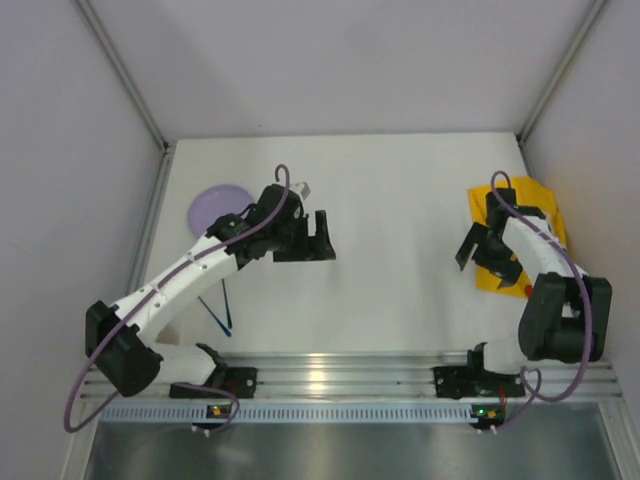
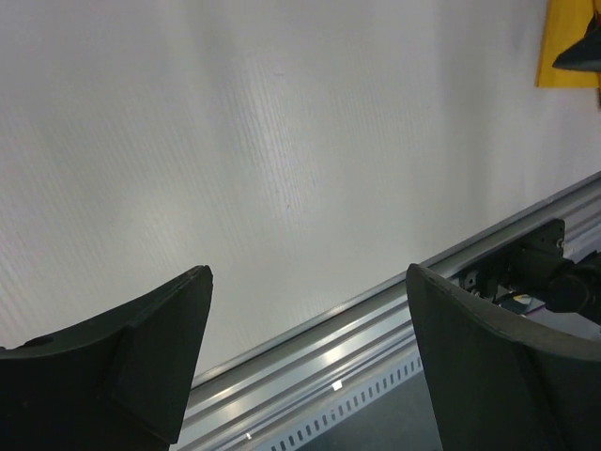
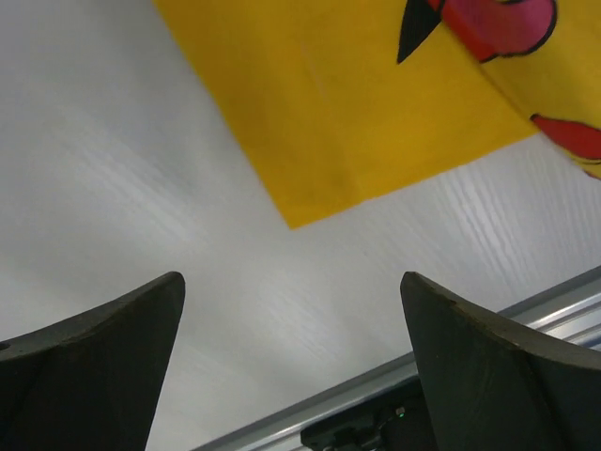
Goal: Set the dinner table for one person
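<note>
The left gripper has its jaws spread wide and holds nothing; it hangs over the bare middle of the dinner table. The right gripper is also spread and empty, above a corner of the yellow printed mat on the table's right side. A purple plate lies at the left, and a thin blue utensil lies partly under the left arm.

The dinner table looked matte white with a faint grain; the yellow mat was smooth cloth; the rail was shiny ribbed metal.
</note>
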Robot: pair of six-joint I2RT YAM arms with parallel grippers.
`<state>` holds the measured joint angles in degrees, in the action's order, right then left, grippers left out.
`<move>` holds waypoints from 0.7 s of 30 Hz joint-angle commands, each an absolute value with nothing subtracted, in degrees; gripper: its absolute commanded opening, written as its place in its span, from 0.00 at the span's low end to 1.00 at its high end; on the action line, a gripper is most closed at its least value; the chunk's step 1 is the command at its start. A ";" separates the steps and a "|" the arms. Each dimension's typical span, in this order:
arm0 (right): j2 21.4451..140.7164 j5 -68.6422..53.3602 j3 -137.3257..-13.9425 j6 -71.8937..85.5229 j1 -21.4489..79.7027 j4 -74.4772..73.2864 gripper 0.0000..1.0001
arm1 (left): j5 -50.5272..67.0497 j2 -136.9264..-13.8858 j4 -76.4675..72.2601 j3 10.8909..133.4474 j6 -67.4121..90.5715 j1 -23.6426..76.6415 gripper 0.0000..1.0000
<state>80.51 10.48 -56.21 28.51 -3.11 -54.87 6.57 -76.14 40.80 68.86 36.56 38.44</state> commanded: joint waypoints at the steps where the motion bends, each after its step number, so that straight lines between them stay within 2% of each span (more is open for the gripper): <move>1: 86.56 13.27 -58.97 24.26 -8.96 -47.74 1.00 | 5.63 -71.46 42.19 66.98 37.62 39.37 0.89; 5: 98.22 13.27 -60.20 23.90 -10.19 -42.46 0.96 | 5.01 -70.58 43.67 67.06 37.00 39.55 0.89; 8: 104.74 12.04 -59.77 24.78 -11.16 -38.77 0.79 | 4.49 -70.49 44.91 68.20 36.21 39.73 0.88; 11: 106.09 12.57 -59.85 25.66 -10.55 -36.83 0.52 | 2.64 -69.70 46.49 68.91 35.95 39.64 0.88; 12: 106.08 11.79 -59.94 25.66 -9.94 -36.13 0.26 | 1.42 -69.35 46.93 68.47 36.12 39.64 0.88; 14: 107.48 10.82 -61.60 24.44 -9.06 -36.56 0.02 | 0.53 -68.56 47.02 67.77 36.56 39.64 0.88; 17: 108.98 10.11 -64.33 22.94 -5.46 -39.02 0.00 | 0.53 -67.85 46.67 66.36 37.79 39.64 0.88; 21: 106.88 8.80 -66.97 24.51 7.86 -42.61 0.00 | -4.38 -67.33 47.19 66.35 39.28 39.64 0.88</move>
